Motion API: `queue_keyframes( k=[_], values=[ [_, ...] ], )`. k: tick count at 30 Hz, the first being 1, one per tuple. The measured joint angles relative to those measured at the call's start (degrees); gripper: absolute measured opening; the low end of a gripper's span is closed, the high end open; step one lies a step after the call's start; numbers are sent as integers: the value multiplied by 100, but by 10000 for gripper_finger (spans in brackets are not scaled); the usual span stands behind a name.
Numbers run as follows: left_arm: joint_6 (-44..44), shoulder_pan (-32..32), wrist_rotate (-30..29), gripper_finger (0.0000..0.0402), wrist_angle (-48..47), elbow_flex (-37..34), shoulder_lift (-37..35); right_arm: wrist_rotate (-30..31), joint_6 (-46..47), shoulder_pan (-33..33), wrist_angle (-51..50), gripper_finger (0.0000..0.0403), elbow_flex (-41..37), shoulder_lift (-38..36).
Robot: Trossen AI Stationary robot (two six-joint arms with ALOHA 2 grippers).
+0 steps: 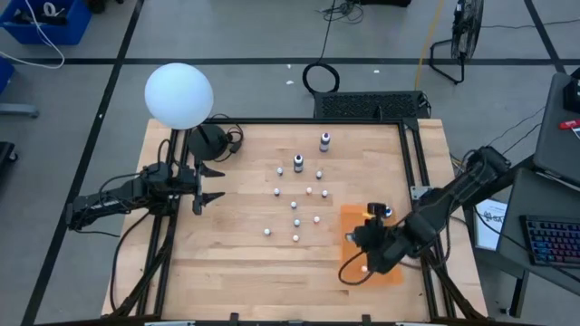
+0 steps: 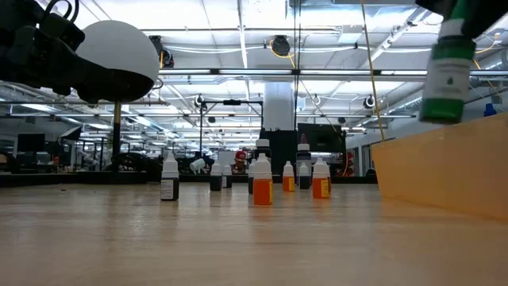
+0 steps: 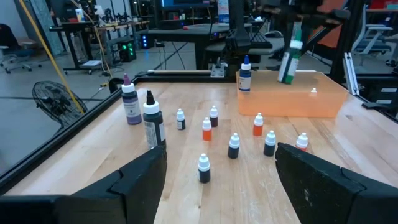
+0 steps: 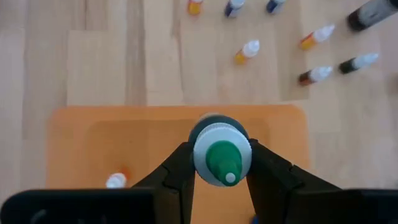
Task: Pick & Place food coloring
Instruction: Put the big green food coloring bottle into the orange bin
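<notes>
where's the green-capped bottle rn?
The green-capped bottle is held in the right pincer, raised above the orange tray at the table's right side in the high view, with a blue-capped bottle standing in the tray nearby.

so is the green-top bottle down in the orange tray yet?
Not yet. The right pincer holds the green-top bottle upright, hanging above the orange tray, its base clear of the rim in the low view.

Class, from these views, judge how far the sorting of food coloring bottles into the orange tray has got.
Done: a blue-topped bottle and a small one are in the orange tray. In hand: the right gripper holds a green-topped bottle above it. Left: about a dozen bottles on the table; left gripper waits open.
</notes>
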Motion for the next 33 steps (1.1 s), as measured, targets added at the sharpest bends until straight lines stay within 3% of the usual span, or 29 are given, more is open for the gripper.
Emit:
queue_keyframes(
  k=[9, 15, 26, 33],
  values=[
    [0, -2, 1, 299, 0, -1, 1, -473, 1100, -38, -1339, 102, -2, 412],
    [0, -1, 1, 299, 0, -1, 0, -628, 1741, 16, -1702, 102, -2, 433],
    [0, -1, 1, 299, 0, -1, 1, -535, 1971, 90, -1818, 102, -489, 404],
    [0, -2, 1, 299, 0, 0, 1, -418, 1575, -138, -922, 102, -988, -87]
  ],
)
